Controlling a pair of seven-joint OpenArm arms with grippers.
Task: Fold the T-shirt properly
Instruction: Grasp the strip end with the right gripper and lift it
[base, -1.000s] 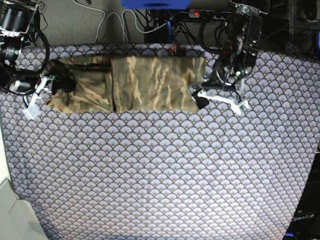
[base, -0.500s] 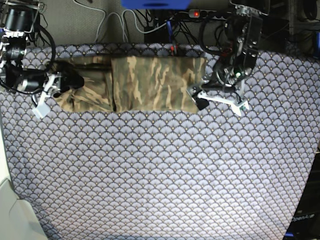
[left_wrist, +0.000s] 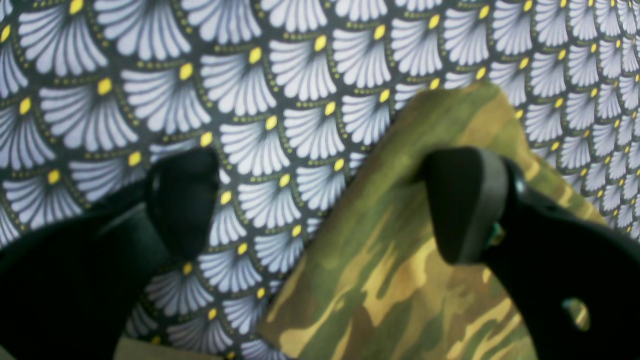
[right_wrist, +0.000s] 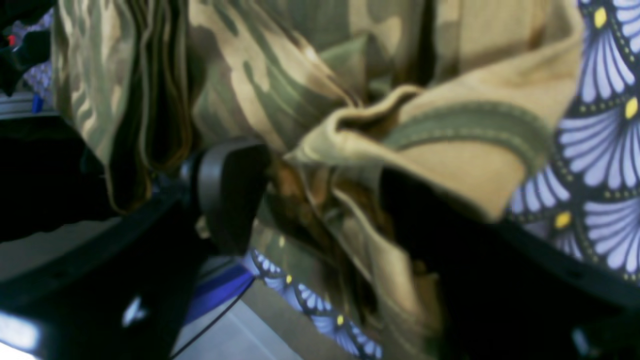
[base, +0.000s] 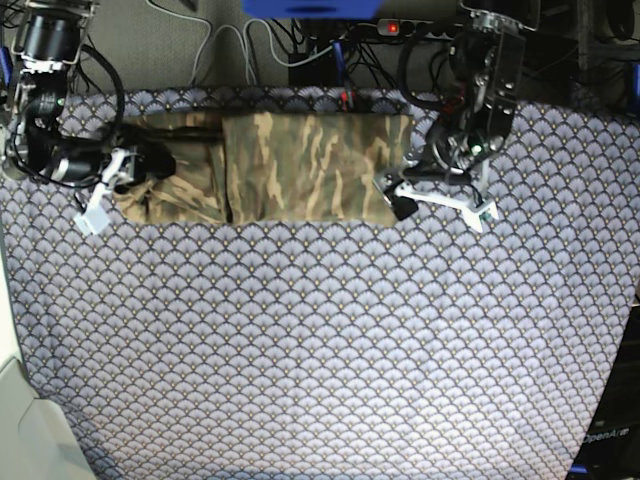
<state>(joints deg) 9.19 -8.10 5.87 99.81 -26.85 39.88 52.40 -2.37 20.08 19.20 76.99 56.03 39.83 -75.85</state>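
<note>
The camouflage T-shirt (base: 300, 165) lies as a folded band along the far side of the scallop-patterned tablecloth (base: 320, 350). My right gripper (base: 140, 175) is at the shirt's left end and is shut on it. In the right wrist view, bunched cloth (right_wrist: 350, 130) sits between its fingers (right_wrist: 230, 190), lifted off the tablecloth. My left gripper (base: 393, 193) is open at the shirt's right near corner. In the left wrist view it (left_wrist: 325, 205) straddles the shirt's edge (left_wrist: 395, 260), one finger (left_wrist: 465, 200) over cloth and the other over tablecloth (left_wrist: 240, 90).
Cables and a power strip (base: 400, 27) lie behind the table's far edge, beside a blue object (base: 310, 7). A pale surface (base: 20, 420) shows past the table's near left edge. Both arm bodies stand over the far corners.
My right gripper has moved rightward with the shirt's left end, bunching that part toward the middle. The left arm and the shirt's right part have not moved.
</note>
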